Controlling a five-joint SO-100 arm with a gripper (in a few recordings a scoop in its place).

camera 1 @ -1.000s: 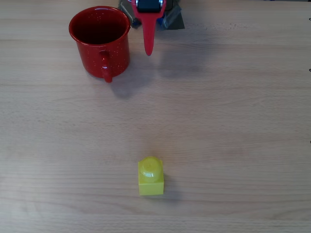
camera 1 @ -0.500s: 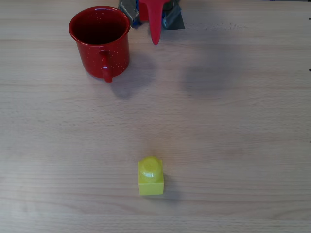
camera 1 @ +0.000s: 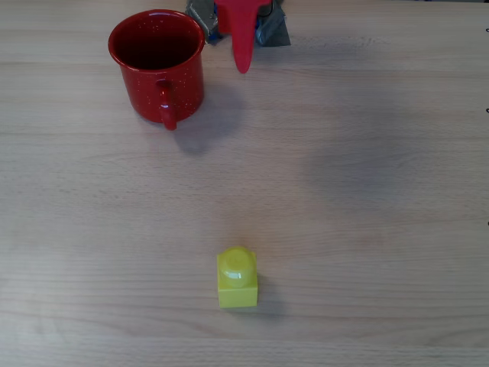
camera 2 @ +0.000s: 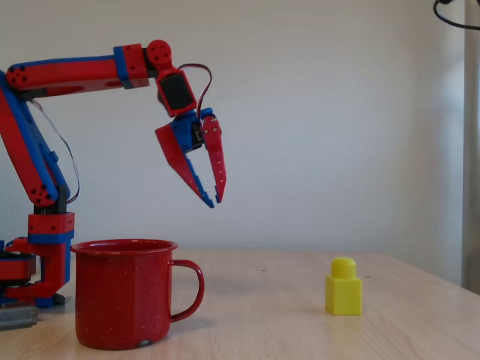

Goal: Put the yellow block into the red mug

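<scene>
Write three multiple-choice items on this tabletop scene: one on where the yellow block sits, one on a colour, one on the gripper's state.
1. Where is the yellow block?
A. inside the red mug
B. on the table, apart from the mug
C. between the gripper's fingers

2. What colour is the mug?
A. red with white speckles
B. plain blue
C. green

3. What is the state of the gripper?
A. shut on the block
B. resting on the table
C. raised in the air, holding nothing

Answers:
1. B: in both views the block stands on bare wood, well away from the mug.
2. A: the glossy red wall shows fine white flecks.
3. C: the fixed view shows it hanging above the mug's height with nothing between its fingers.
</scene>
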